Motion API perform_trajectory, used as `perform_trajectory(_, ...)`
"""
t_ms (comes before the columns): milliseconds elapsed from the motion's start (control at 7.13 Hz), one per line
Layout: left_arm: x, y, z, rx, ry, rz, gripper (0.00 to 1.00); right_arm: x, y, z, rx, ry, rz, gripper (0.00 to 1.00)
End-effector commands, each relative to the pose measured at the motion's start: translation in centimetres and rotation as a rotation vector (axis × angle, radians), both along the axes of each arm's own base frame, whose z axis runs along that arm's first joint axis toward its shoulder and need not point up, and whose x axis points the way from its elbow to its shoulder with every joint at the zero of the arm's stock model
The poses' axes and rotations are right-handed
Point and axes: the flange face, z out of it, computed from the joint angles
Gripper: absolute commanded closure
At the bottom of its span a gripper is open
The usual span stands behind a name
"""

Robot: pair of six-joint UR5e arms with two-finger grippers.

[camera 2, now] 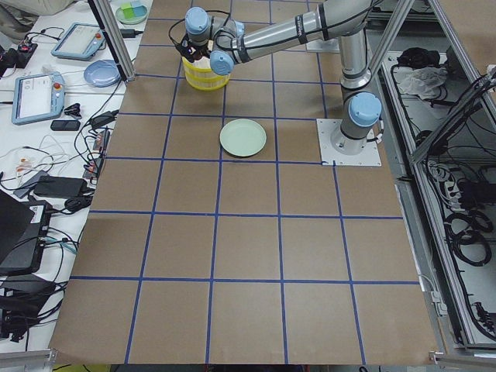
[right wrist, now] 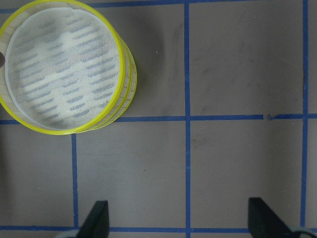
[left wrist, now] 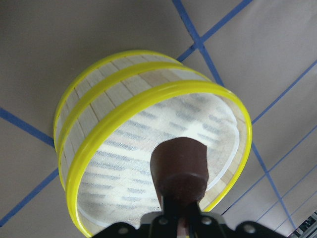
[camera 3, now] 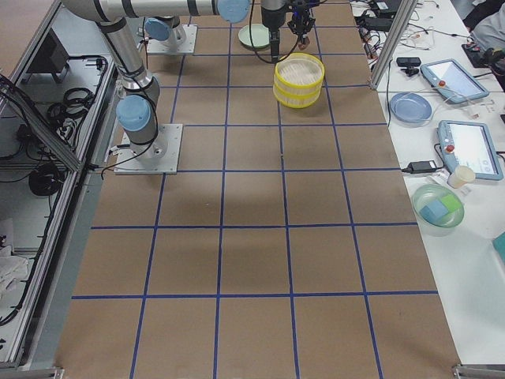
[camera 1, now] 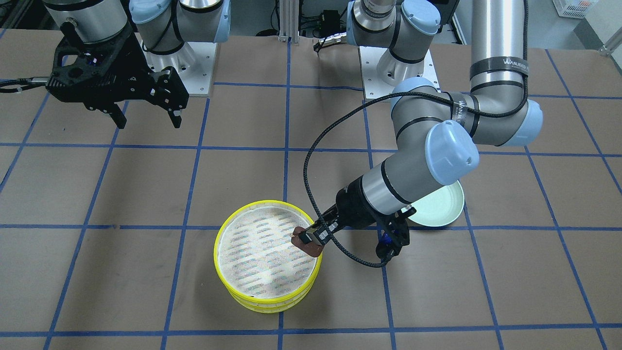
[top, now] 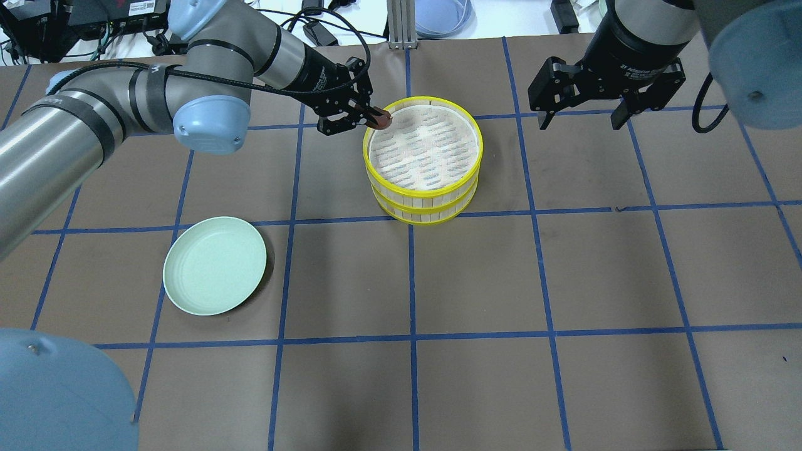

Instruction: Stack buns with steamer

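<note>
The two yellow-rimmed steamer trays stand stacked one on the other; the top tray's white slatted bottom is bare. My left gripper is shut on the dark reddish-brown bun and holds it just over the top tray's rim; the bun shows low in the left wrist view, in front of the stack. The cream-white bun is hidden from view. My right gripper is open and empty, raised well away from the stack, which shows in its wrist view.
A plain pale green plate lies empty on the brown paper beside the left arm, also partly hidden by the arm in the front view. Blue tape lines grid the table. Side tables hold tablets and bowls beyond the table's edge.
</note>
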Motion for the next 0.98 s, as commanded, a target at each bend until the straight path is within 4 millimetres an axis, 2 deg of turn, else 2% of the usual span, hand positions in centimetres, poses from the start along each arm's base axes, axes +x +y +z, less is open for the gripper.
perform_trajectory(0,-1.5,0.8,-1.6,0.039,-0.004,-0.014,0.46,0.1,-0.9,-0.7,-0.028,0.052,0.014,0.00)
perform_trajectory(140,-1.5,0.8,-1.6,0.036,-0.003,-0.014,0.16,0.1,-1.1,-0.9,-0.028,0.055,0.026,0.00)
perform_trajectory(280,-1.5,0.8,-1.6,0.033,-0.002,-0.018,0.01,0.2,-1.1,-0.9,-0.026,0.050,0.021,0.00)
perform_trajectory(701,-1.6,0.5,-0.8,0.015,-0.001,-0.021,0.00,0.3,-1.1,-1.0,-0.023,0.045,0.023,0.00)
perform_trajectory(841,-0.6,-0.1,2.3,-0.071,-0.076,-0.032,0.01,0.3,-1.2,-1.0,-0.025,0.048,0.027,0.00)
